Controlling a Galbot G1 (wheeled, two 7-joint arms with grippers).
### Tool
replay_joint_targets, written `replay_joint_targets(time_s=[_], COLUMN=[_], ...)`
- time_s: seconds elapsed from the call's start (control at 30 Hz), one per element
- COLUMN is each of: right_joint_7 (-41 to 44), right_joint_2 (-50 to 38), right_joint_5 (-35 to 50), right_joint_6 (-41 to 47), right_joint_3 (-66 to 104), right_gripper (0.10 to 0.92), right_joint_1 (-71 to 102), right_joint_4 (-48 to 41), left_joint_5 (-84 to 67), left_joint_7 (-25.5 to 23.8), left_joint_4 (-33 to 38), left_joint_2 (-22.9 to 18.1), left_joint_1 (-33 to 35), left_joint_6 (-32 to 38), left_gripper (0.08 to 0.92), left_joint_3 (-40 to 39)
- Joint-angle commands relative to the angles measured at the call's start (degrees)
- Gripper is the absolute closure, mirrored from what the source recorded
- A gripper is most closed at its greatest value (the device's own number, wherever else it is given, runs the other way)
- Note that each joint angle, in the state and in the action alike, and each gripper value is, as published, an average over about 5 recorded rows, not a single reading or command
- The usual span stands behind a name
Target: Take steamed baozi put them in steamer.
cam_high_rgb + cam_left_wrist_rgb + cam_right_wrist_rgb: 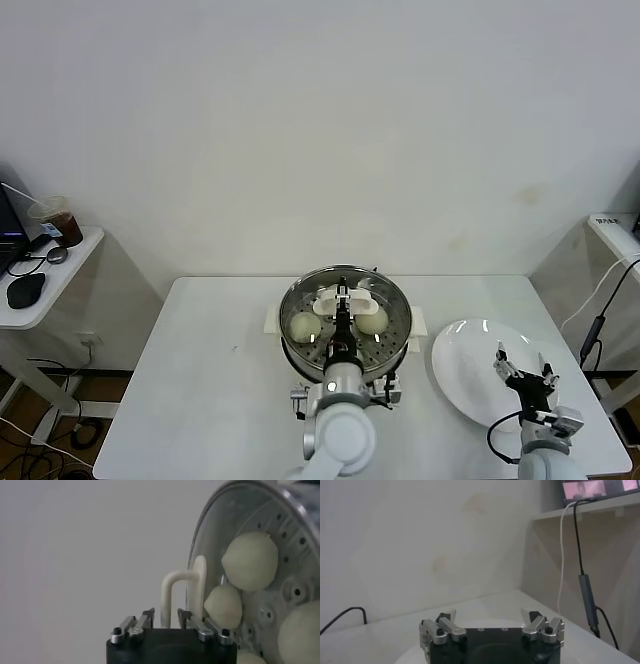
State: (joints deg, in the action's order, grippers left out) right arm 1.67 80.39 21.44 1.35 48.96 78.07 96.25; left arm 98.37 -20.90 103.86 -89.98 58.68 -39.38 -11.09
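- Right now my left end effector sits over the steamer, reaching in from the near rim toward the far side, right along the pot's middle line.
- Straight ahead of its fingertips is the white handle of the glass lid, which I judge is lying on top of the pot. The handle's loop runs across my approach, and in the left wrist view it rises between the two fingers.
- Those fingers stand a little apart, on either side of the handle; I see nothing pinched, and I cannot tell whether either pad touches it.
- Steamed baozi are inside the steamer: one lies to the left of the left end effector, another to its right, both on the perforated tray. The left wrist view shows more buns packed close behind the lid.
- My right end effector hovers over the white plate on the worktop, well apart from the pot, fingers spread wide and holding nothing.
- The plate looks bare, so the left arm is nearer everything that matters.
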Motion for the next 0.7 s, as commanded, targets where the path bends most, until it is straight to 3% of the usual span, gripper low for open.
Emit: replay_joint_targets(time_s=[0.03, 0.23, 0.43, 0.57, 0.7], right_joint_7=[-0.04, -0.04, 0.16, 0.92, 2.89], right_joint_2=[0.11, 0.29, 0.27, 0.13, -0.33], right_joint_5=[-0.17, -0.3, -0.1, 0.56, 0.25], right_joint_6=[-0.14, -0.23, -0.68, -0.98, -0.04], right_joint_3=[-0.12, -0.19, -0.22, -0.23, -0.91], right_gripper=[0.203, 0.203, 0.203, 0.203, 0.203], right_joint_1=[-0.11, -0.23, -0.19, 0.06, 1.27], right_joint_4=[-0.35, -0.4, -0.33, 0.32, 2.56], left_joint_5=[0.16, -0.11, -0.38, -5.05, -22.05], left_joint_7=[-1.09, -1.49, -0.91, 5.04, 11.84], left_joint_4=[6.44, 9.01, 13.01, 16.28, 21.23], left_joint_2=[1.98, 2.88, 3.73, 4.55, 5.47], left_joint_1=[3.47, 4.92, 6.37, 7.99, 9.51], left_joint_6=[-0.09, -0.11, -0.01, 1.68, 6.34], left_gripper=[0.391, 0.225, 0.178, 0.177, 0.177], left_joint_3=[0.2, 0.18, 2.68, 7.75, 17.12])
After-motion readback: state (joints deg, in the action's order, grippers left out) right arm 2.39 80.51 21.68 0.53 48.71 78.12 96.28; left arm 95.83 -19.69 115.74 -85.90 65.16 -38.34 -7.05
